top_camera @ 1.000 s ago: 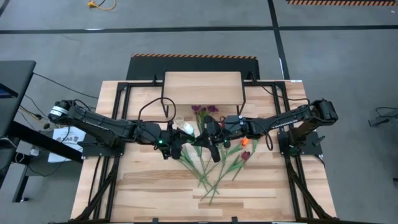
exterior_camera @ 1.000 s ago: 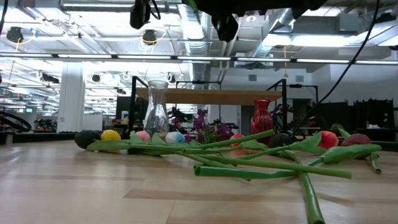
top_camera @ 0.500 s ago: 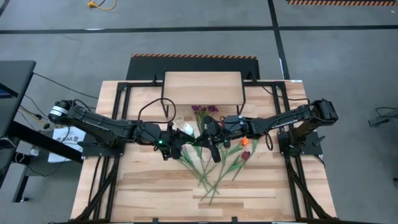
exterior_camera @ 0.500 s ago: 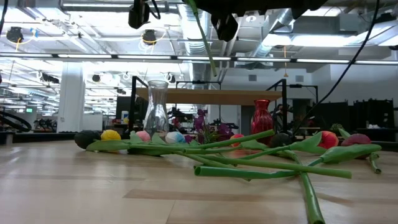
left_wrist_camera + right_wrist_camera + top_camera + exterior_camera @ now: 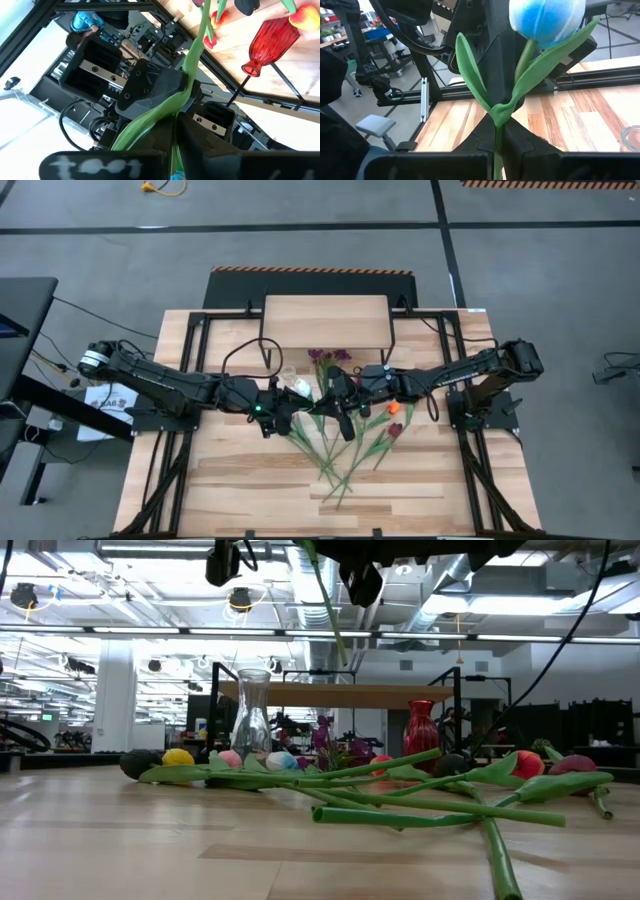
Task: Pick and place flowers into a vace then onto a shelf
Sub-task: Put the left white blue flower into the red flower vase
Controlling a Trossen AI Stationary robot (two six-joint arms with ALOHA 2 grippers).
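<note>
Nearest, in the lower middle of the low view, loose long green-stemmed tulips [image 5: 440, 802] lie crossed on my pale slatted wooden table [image 5: 100, 840]. Above them, at the centre of the high view, my left gripper [image 5: 175, 137] and right gripper [image 5: 496, 134] meet, both clenched on the stem of one blue-and-white-headed tulip [image 5: 547, 20], lifted off the table. Behind the pile stand a clear glass vase [image 5: 252, 720], left of centre, and a red glass vase [image 5: 421, 728]. Farthest is the light wood plank shelf on black legs [image 5: 340, 695].
</note>
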